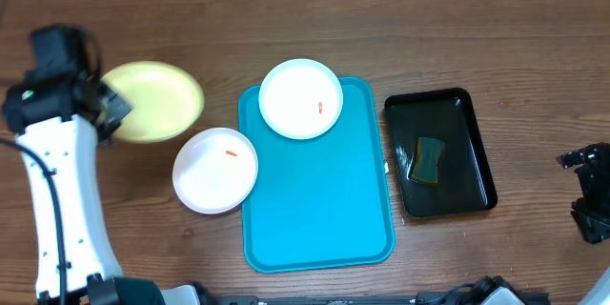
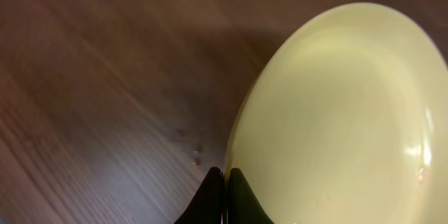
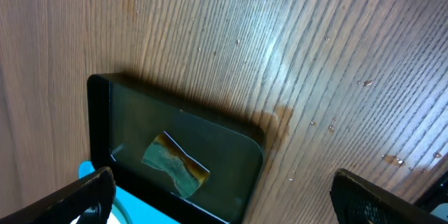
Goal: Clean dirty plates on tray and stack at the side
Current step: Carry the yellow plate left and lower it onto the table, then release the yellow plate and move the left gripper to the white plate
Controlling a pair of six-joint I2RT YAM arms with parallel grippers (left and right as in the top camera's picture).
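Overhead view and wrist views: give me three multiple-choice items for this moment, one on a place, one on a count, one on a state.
1. Where does the sponge lie?
A. in the black tray
B. on a white plate
C. on the yellow-green plate

2. How many plates are in view?
A. two
B. three
C. four

3. How is the right gripper?
A. open and empty
B. shut on the sponge
C. shut on a plate

Key:
1. A, the sponge sits inside the black tray.
2. B, two white and one yellow-green.
3. A, its fingers stand far apart with nothing between them.

Robot lab bench, wood-grain table (image 1: 477,38), white arm (image 1: 59,200)
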